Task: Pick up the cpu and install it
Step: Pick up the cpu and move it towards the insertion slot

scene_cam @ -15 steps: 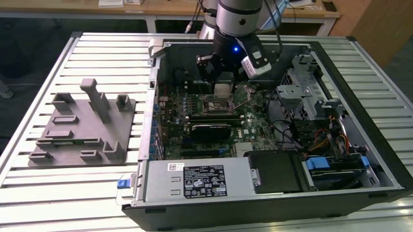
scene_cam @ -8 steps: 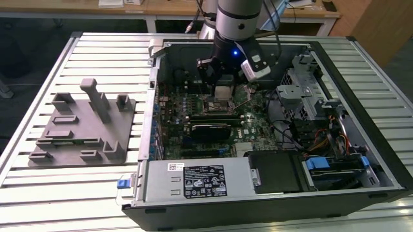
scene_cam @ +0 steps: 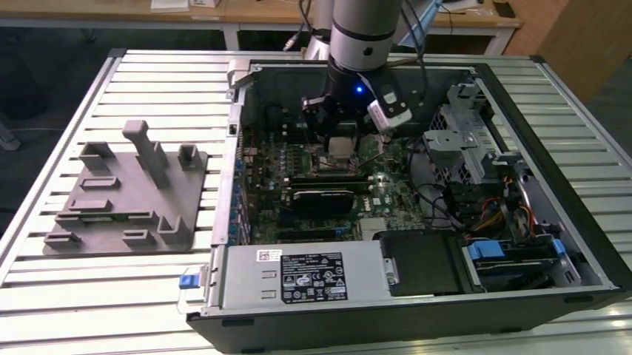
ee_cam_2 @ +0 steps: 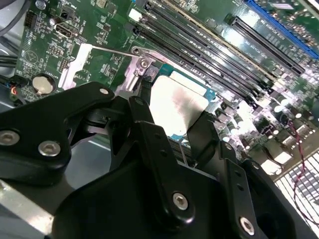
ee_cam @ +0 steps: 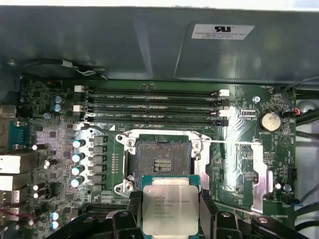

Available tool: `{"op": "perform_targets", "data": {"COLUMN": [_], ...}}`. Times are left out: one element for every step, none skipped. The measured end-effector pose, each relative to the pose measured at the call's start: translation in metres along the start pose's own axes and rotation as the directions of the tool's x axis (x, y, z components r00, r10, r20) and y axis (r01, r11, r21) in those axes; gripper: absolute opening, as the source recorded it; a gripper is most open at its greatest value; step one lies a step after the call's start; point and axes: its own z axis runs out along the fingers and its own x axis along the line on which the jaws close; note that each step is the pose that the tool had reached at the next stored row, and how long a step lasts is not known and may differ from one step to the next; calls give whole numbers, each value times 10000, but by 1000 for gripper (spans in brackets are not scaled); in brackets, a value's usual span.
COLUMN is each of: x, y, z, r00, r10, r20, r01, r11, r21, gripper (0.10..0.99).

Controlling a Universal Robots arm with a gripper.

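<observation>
Pincer (ee_cam: 169,208) clenched on the small square silvery-topped cpu (ee_cam: 170,199), held flat inside the case. Open black socket (ee_cam: 158,160) lies just beyond it, toward the long black memory slots (ee_cam: 149,107); edges look parallel.

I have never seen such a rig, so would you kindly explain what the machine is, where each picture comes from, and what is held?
It is one robot arm with a gripping tool. The exterior view looks from off the arm at a slatted table bearing an open computer case and a grey tray with posts. Both wrist views ride on the arm. The tool is shut on the cpu, a small silvery chip, held near the empty socket on the motherboard.
</observation>
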Motion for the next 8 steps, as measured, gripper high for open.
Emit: {"op": "perform_targets", "data": {"x": [-2,-4,-6,-9,-11,-12,-14,-15], "y": [9,20,31,44,56,69,80,91], "z": [11,22,34,47,61,75,89,104], "r00": [10000,10000,10000,10000,10000,10000,10000,10000], "r10": [-3,-6,-9,-13,-17,-23,-28,-33], "r20": [-1,-1,-1,-1,-1,-1,-2,-1], "r01": [3,6,9,13,17,23,28,33], "r11": [10000,10000,10000,10000,10000,10000,10000,10000], "r21": [1,1,1,0,-1,0,0,-1], "gripper": [541,541,541,541,541,541,541,541]}}
